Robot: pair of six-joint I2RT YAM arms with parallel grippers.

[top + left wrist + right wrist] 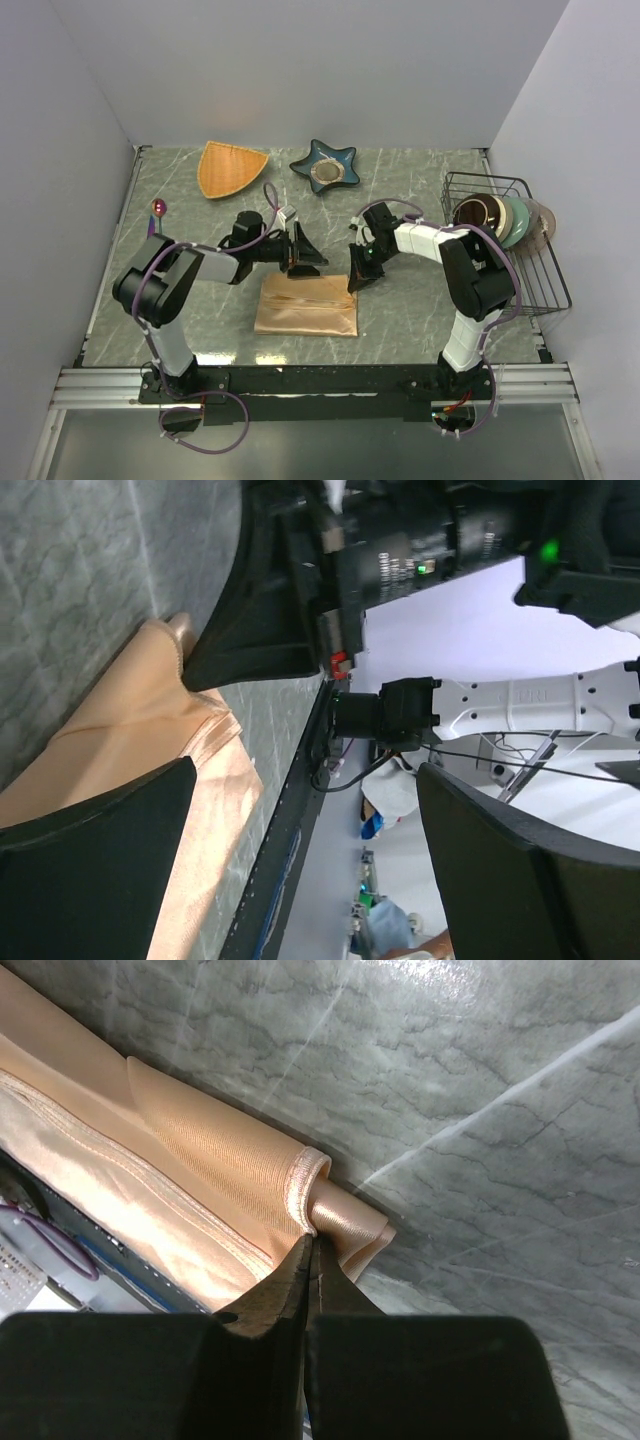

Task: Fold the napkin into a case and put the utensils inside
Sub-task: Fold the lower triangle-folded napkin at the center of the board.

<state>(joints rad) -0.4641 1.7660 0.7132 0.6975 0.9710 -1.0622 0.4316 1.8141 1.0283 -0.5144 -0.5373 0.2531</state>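
The peach-orange napkin (306,305) lies folded into a flat rectangle on the marble table, near the front. My right gripper (355,282) is at its far right corner. In the right wrist view its jaws (312,1242) are pressed together on the hemmed corner of the napkin (200,1160). My left gripper (305,258) hovers over the far edge, open. Its fingers (100,860) stand wide apart with nothing between them, well above the napkin (120,730). One utensil, a purple-sheened spoon (157,211), lies at the far left of the table.
An orange fan-shaped dish (232,167) and a blue star-shaped dish (325,167) sit at the back. A black wire rack (530,270) holding bowls and plates stands on the right. The table's metal rail runs along the front.
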